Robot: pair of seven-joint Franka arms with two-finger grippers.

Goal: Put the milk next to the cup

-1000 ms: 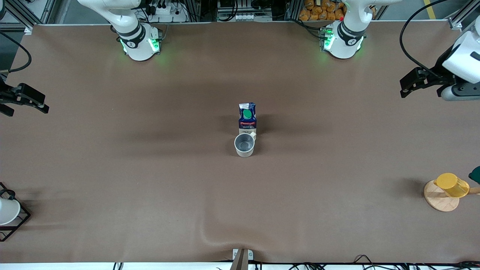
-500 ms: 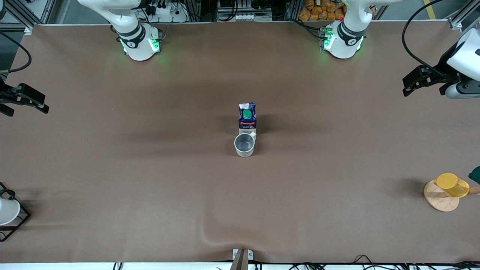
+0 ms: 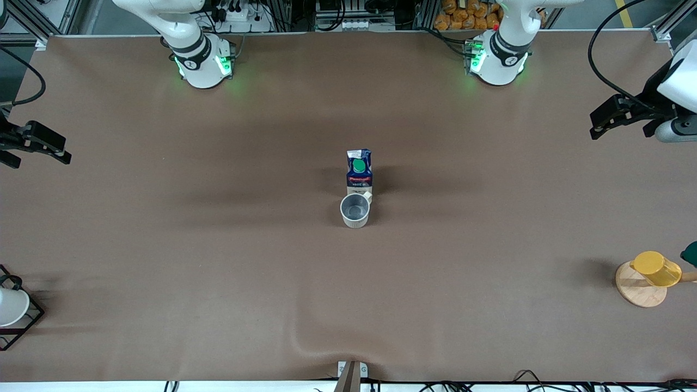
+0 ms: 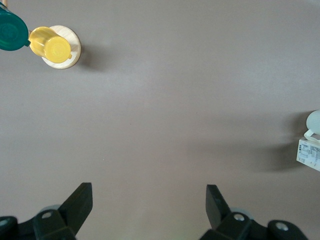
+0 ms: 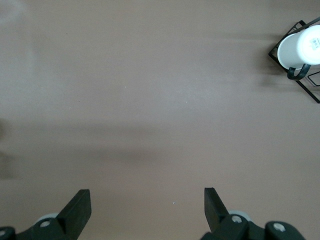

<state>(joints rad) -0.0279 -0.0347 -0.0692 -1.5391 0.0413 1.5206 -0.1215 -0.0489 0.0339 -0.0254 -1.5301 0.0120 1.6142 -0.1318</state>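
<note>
The milk [image 3: 359, 171], a dark blue and white carton with a green cap, stands upright at the table's middle. The cream cup [image 3: 355, 210] stands right beside it, nearer to the front camera, with its handle toward the carton. Both show at the edge of the left wrist view, the milk [image 4: 310, 154] and the cup [image 4: 314, 121]. My left gripper [image 3: 600, 124] is open and empty over the left arm's end of the table [image 4: 149, 192]. My right gripper [image 3: 38, 155] is open and empty over the right arm's end [image 5: 147, 196].
A yellow cup [image 3: 656, 268] on a wooden disc [image 3: 637, 291] sits at the left arm's end, near the front camera, with a dark green object [image 3: 690, 253] beside it. A white cup [image 3: 11, 306] in a black wire rack [image 3: 30, 321] sits at the right arm's end.
My left gripper has drifted a little farther toward the left arm's end of the table. The milk, the cup and the right arm have not moved.
</note>
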